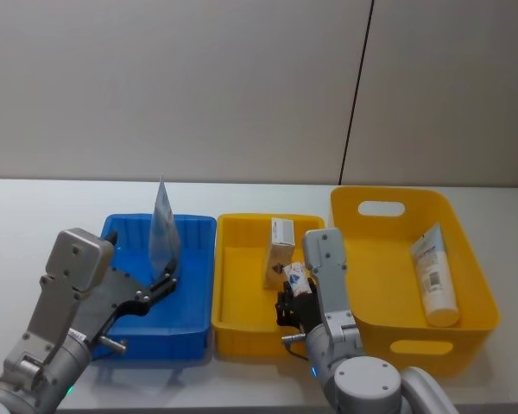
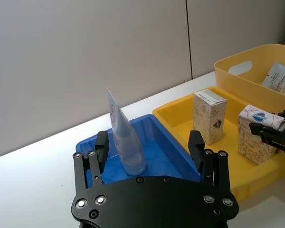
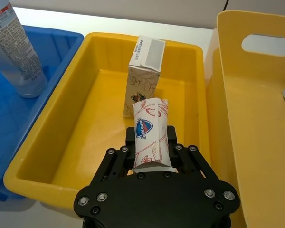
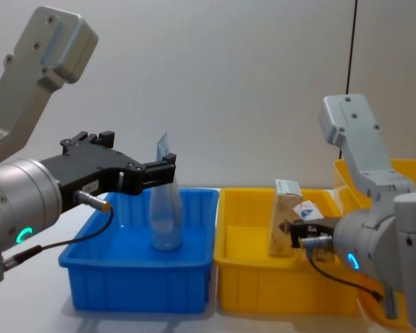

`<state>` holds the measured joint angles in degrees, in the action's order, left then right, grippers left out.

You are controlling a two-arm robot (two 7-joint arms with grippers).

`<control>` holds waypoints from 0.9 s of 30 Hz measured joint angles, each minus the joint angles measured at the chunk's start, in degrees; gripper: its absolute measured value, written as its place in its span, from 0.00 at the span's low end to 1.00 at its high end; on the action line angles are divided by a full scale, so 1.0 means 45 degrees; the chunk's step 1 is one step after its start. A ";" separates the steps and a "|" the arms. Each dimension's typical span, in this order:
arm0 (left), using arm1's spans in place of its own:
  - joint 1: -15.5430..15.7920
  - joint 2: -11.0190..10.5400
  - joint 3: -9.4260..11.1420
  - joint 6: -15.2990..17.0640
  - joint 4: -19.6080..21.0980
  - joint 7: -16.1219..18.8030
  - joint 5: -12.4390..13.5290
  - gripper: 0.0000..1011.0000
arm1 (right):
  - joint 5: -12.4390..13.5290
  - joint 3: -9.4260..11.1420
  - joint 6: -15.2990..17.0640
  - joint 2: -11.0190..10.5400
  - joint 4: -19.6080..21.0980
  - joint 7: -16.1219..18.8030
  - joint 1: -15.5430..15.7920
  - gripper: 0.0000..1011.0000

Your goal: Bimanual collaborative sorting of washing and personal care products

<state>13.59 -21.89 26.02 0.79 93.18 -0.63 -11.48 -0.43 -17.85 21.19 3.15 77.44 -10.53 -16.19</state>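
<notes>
We see the left gripper (image 2: pixel 152 151) spread wide just short of the pale-blue pouch (image 1: pixel 163 227), which stands upright near the blue bin's (image 1: pixel 194 293) back wall. The right gripper (image 3: pixel 152 149) is clamped on a cream carton (image 3: pixel 151 133) over the middle yellow bin's (image 1: pixel 242 332) front-right part, w/ a 2nd carton (image 1: pixel 280 252) upright just behind it.

Open left claw (image 2: pixel 149 148) in front of upright pouch (image 2: pixel 124 137)

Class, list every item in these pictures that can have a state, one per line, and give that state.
Pale-blue soft pouch: standing upright in the blue plastic bin.
Left gripper: open, just short of the pouch, not gripping.
Right gripper: shut on a cream cardboard carton, over the small yellow tray.
Second cream carton: upright in that tray.
White tube: lying in the large yellow basket.
</notes>
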 joint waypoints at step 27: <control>-0.0001 -0.0001 0.0000 0.0000 0.0000 0.0000 0.0000 0.99 | 0.0998 0.0682 -0.2372 0.0510 0.1570 0.0951 -0.0051 0.31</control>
<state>13.59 -21.90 26.02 0.79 93.17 -0.63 -11.48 4.05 -14.78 10.52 5.44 84.51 -6.25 -16.42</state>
